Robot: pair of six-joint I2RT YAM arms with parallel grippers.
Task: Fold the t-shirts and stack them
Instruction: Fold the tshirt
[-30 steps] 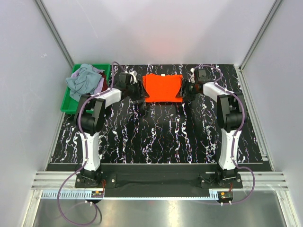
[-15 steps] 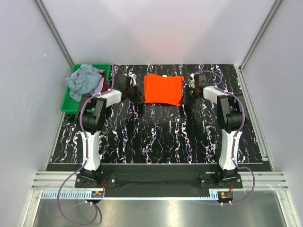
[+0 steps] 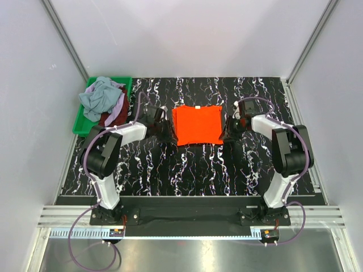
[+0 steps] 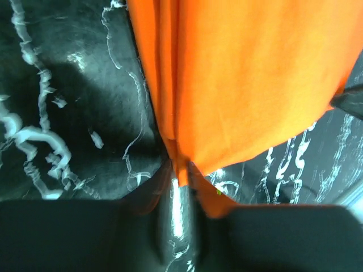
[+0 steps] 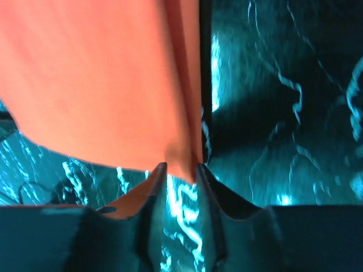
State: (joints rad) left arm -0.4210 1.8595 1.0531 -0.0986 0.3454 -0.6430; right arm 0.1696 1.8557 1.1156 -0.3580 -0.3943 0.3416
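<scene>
Orange-red cloth t-shirt (image 3: 197, 124), folded to a neat rectangle with its small white neck label on the far edge, lies on the black marbled table (image 3: 187, 170), and from above it has plainly come nearer. A second ago it sat further back, close to the far end of the table, and both arms have since drawn in and dragged it toward the middle. The left claw (image 3: 170, 129) sits at its left edge and the right claw (image 3: 226, 130) at its right edge, so I'd say the pair is sliding the finished fold into its stacking spot. One shirt looks done and the rest are not yet begun. Off to the far left the green plastic bin (image 3: 80, 126) holds a crumpled heap: a grey-blue shirt (image 3: 97, 96) on top, a lilac one (image 3: 117, 112) and a dark red one (image 3: 108, 120) beneath. By my count that is one shirt on the table, three I can pick out in the bin, one bin and two arms. In the left wrist view the fingers are just parting around a tuck of orange cloth, which fans away from them across the table. The right wrist view is its mirror, with the fingers parting at the shirt's edge and the folded layers running straight off ahead.
</scene>
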